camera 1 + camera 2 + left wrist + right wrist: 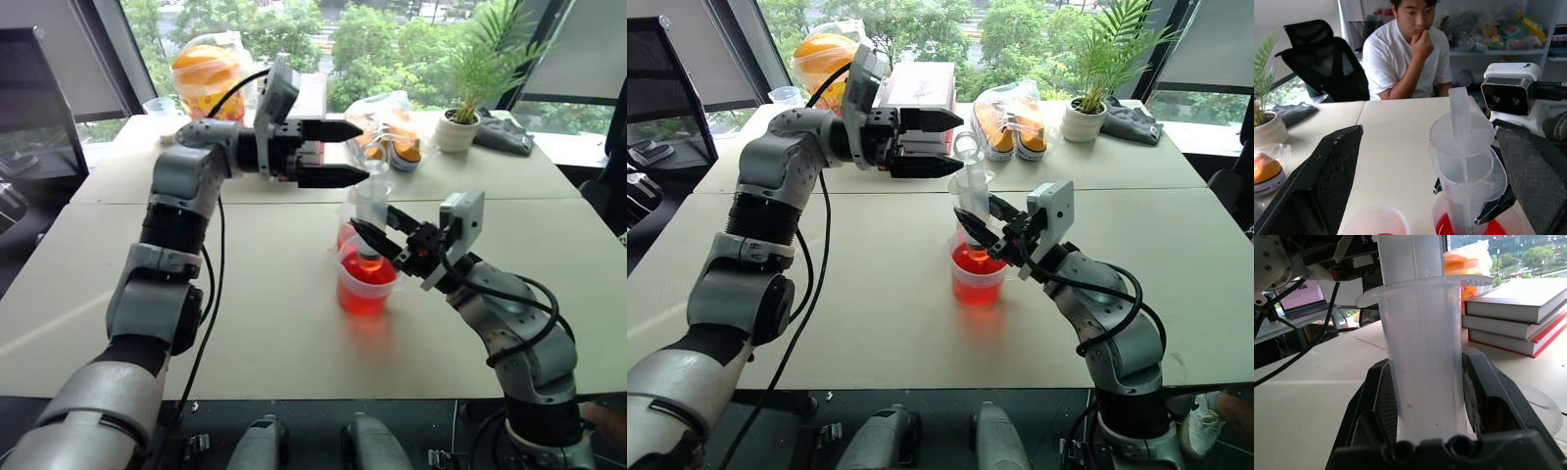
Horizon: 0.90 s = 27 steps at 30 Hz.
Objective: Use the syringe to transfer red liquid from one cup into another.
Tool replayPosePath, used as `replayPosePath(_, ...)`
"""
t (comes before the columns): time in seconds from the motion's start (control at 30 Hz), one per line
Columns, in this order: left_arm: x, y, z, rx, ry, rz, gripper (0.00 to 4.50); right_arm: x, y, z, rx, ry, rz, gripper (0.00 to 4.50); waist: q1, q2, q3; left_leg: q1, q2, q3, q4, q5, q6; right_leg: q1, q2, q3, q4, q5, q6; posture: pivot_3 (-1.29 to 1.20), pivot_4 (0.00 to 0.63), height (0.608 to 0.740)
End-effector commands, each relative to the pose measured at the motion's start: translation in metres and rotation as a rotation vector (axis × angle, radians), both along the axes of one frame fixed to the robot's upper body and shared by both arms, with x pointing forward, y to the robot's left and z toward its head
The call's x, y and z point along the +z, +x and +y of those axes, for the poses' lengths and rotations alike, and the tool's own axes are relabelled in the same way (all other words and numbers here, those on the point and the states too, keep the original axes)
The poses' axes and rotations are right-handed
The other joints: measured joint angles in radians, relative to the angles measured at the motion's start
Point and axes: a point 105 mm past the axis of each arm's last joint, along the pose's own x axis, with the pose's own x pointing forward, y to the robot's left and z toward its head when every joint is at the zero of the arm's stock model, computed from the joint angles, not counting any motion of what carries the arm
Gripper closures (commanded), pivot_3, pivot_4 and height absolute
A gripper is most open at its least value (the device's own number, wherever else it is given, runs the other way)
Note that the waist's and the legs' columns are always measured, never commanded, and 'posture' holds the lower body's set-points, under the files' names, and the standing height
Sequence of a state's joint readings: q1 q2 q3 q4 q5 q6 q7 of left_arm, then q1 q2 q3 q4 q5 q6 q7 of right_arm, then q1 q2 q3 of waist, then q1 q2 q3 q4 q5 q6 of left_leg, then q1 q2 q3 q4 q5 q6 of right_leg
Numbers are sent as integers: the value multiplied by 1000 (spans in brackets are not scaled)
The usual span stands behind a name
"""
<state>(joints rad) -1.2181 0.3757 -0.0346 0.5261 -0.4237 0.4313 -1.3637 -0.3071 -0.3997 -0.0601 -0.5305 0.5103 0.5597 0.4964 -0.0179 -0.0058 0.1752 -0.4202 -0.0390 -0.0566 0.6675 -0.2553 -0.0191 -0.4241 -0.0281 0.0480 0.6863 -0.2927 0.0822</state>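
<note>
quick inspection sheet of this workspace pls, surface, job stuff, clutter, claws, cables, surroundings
surface: pale table, dry where visible.
job's things: syringe upright, tip down in the larger cup holding red liquid; smaller cup beside it.
clutter: shoes, potted plant, books, orange bagged item.
grippers: left claw open beside the plunger; right claw shut on the syringe barrel.
cables: black cable along the left arm.
surroundings: windows, seated person, office chair.
</note>
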Motion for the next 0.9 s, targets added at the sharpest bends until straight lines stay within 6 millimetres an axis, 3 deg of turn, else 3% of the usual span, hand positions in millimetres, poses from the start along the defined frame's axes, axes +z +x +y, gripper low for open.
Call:
replayPosePath(0.03, 13, -3, 16, 39, -29, -40, 66, 34, -5, -4, 9, 43, -98, 3016, -2, 0, 0, 0, 0, 0, 0, 0, 0, 0, 0, 0, 0, 0, 0, 0, 150, 740)
replayPosePath(0.3, 1, 0, 28, 116, -15, -34, 66, 89, 18, -17, 25, 139, -119, 3016, 0, 0, 0, 0, 0, 0, 0, 0, 0, 0, -1, 0, 0, 0, 0, 0, 150, 740)
replayPosePath(0.4, -2, -1, 28, 132, -16, -38, 66, 97, 46, -19, 14, 139, -122, 3016, 0, 0, 0, 0, 0, 0, 0, 0, 0, 0, -1, 0, 0, 0, 0, 0, 150, 740)
replayPosePath(0.5, -3, -2, 28, 140, -18, -39, 66, 91, 66, -19, -3, 130, -127, 3016, 0, 0, 0, 0, 0, 1, 0, 0, 0, 0, -1, 0, 0, 0, 0, 0, 150, 740)
replayPosePath(0.6, 1, 1, 27, 167, -27, -58, 66, 69, 83, -17, -13, 123, -114, 3016, -1, 0, 0, 0, 0, 1, 0, 0, 0, 0, 0, 0, 0, 0, 0, 0, 150, 740)
replayPosePath(0.73, 12, 13, 20, 214, -53, -98, 66, 50, 90, -15, -19, 124, -104, 3016, 1, 0, 0, 0, 0, 1, 0, 0, 0, -1, 0, 0, 0, 0, 0, 0, 150, 740)
replayPosePath(0.9, 35, 30, 1, 270, -108, -156, 66, 42, 92, -13, -20, 116, -110, 3016, 3, 0, 0, -1, 0, 1, 0, 0, 0, -1, -1, 0, 0, 0, 0, 0, 150, 740)
